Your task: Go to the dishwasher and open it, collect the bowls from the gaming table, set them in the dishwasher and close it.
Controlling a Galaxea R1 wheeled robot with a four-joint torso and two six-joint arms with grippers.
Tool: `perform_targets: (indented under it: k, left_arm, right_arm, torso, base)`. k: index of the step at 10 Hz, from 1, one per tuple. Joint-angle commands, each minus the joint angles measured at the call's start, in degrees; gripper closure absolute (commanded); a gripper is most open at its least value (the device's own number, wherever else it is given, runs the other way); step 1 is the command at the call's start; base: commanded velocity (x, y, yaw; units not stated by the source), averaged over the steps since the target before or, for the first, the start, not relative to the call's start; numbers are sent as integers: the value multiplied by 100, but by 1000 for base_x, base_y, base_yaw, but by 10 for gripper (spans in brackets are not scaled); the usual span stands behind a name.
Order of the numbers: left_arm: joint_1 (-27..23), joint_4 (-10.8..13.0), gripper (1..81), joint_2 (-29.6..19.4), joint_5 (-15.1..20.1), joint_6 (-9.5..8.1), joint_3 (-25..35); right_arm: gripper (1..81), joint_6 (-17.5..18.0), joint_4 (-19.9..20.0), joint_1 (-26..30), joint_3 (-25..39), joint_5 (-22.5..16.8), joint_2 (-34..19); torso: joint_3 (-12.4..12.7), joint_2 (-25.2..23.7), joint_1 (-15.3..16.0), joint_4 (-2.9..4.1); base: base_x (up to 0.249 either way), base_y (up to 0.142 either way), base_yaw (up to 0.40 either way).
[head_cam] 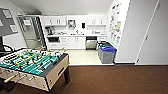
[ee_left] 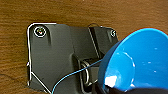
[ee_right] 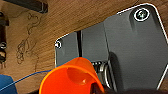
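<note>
Kitchenette ahead holds the dishwasher (head_cam: 91, 43); no writing readable; left jaws clamp a blue bowl (ee_left: 140, 62), right an orange bowl (ee_right: 71, 78).

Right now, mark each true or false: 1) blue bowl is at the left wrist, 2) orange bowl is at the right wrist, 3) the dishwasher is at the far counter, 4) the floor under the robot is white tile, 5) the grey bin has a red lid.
1) True: the blue bowl sits close in the left wrist view.
2) True: the orange bowl shows in the right wrist view.
3) True: the dishwasher is set under the far counter.
4) False: it is brown floor.
5) False: the grey bin has a blue lid.
</note>
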Motion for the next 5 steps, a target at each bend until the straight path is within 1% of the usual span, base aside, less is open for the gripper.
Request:
perform_targets:
  k: [1, 3, 5]
  left_arm:
    - [-276, 54, 811, -117, 86, 21, 49]
    - [-268, 54, 811, -38, 86, 12, -126]
    - [-268, 54, 811, -29, -2, 12, -188]
  right_arm:
    - [811, -4, -94, 266, 49, -195, -88]
    - [811, -4, -94, 266, 49, -195, -88]
    - [811, -4, -94, 275, 40, -195, -88]
  torso:
    - [-2, 0, 0, 0]
    - [0, 0, 0, 0]
    - [-2, 0, 0, 0]
  base:
    - [164, 0, 0]
    - [165, 0, 0]
    - [165, -63, 0]
